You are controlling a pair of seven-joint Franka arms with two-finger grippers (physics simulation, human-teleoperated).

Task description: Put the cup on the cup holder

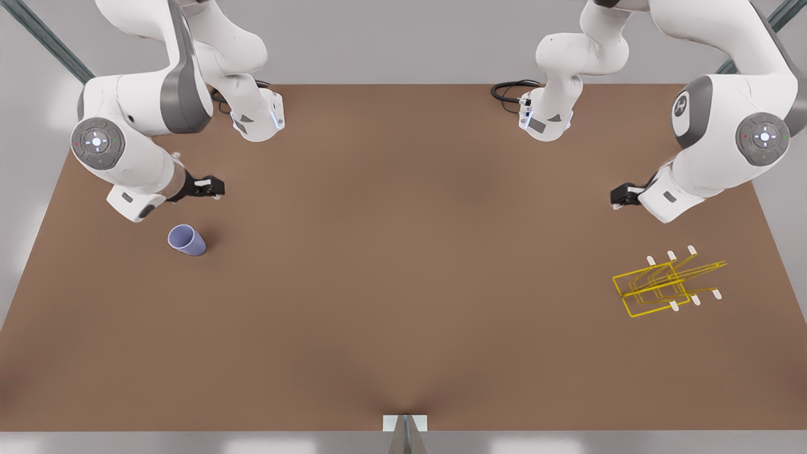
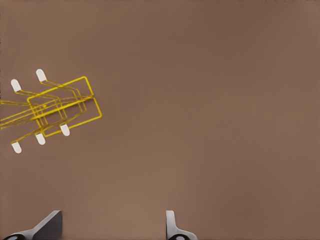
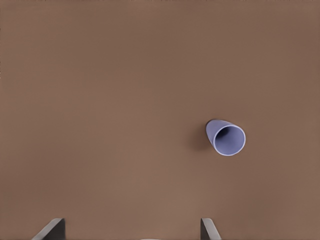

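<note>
The lavender-blue cup [image 1: 186, 240] stands mouth up on the brown table at the front view's left; the right wrist view sees its open rim [image 3: 226, 138]. My right gripper [image 1: 217, 187] hovers just behind it, open, with nothing between its fingers [image 3: 130, 229]. At the front view's right the yellow wire cup holder [image 1: 665, 280] rests on the table, white-tipped prongs slanting outward [image 2: 52, 110]. Above and behind the holder, my left gripper [image 1: 616, 197] is open and holds nothing [image 2: 111, 225].
Both arm bases [image 1: 258, 120] [image 1: 545, 120] sit at the table's back edge, with black cables [image 1: 510, 91] beside the one on the front view's right. A small grey bracket [image 1: 405, 424] marks the front edge. Bare brown tabletop [image 1: 403, 265] stretches between cup and holder.
</note>
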